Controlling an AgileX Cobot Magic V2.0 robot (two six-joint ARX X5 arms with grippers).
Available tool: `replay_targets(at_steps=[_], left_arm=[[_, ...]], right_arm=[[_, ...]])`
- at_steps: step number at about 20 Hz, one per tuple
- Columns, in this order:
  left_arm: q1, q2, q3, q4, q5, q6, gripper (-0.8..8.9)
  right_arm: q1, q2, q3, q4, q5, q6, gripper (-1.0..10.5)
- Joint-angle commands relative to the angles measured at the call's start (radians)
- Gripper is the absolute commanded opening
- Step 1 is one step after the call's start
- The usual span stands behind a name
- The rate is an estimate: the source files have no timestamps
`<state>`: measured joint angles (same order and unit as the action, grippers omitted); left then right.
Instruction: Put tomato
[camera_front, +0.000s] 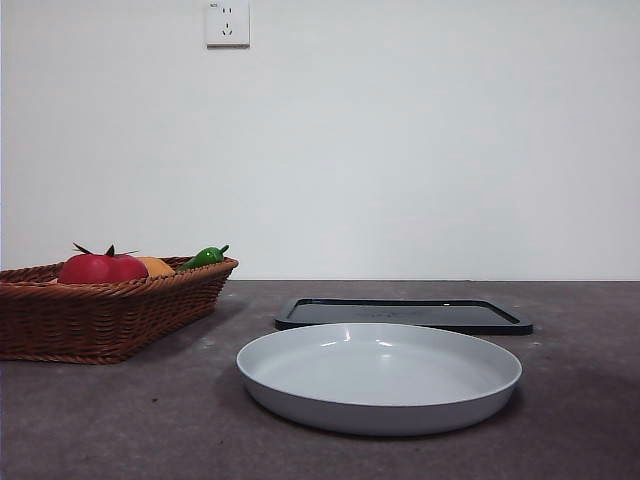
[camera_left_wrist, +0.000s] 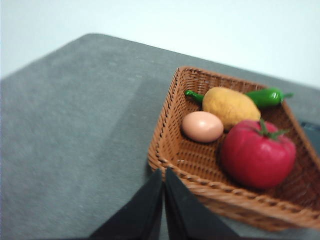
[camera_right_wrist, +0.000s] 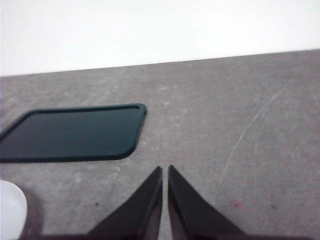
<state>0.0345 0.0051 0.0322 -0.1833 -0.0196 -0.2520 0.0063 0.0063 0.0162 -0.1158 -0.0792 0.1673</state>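
The deep-red tomato with a dark green calyx lies in the brown wicker basket at the left of the table. It also shows in the left wrist view, in the basket beside an orange-yellow fruit, a pale pinkish egg and a green pepper. My left gripper is shut and empty, above the table just outside the basket's rim. My right gripper is shut and empty over bare table near the black tray. Neither gripper shows in the front view.
A white round plate sits in the middle front of the grey table. A flat black tray lies just behind it. The plate's rim shows in the right wrist view. A wall stands behind the table.
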Motion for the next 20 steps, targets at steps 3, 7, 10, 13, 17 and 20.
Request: replay_targets(at_steps=[3, 7, 10, 13, 17, 20], left_arm=[[0.001, -0.002, -0.016, -0.005, 0.002, -0.124, 0.07], [0.001, -0.002, 0.013, -0.011, 0.050, -0.157, 0.08], [0.001, 0.000, 0.045, -0.015, 0.094, -0.172, 0.10], [0.001, 0.010, 0.099, -0.076, 0.104, -0.217, 0.10], [0.001, 0.041, 0.183, -0.157, 0.119, -0.216, 0.10], [0.001, 0.077, 0.245, -0.185, 0.158, -0.210, 0.10]], right_arm=[[0.000, -0.003, -0.001, 0.011, -0.036, 0.097, 0.1], [0.000, -0.003, 0.016, 0.001, -0.058, 0.141, 0.1], [0.000, -0.002, 0.048, -0.014, -0.060, 0.144, 0.1], [0.000, -0.002, 0.100, -0.058, -0.060, 0.151, 0.1], [0.000, 0.002, 0.187, -0.134, -0.069, 0.160, 0.1], [0.000, 0.027, 0.264, -0.200, -0.098, 0.160, 0.1]])
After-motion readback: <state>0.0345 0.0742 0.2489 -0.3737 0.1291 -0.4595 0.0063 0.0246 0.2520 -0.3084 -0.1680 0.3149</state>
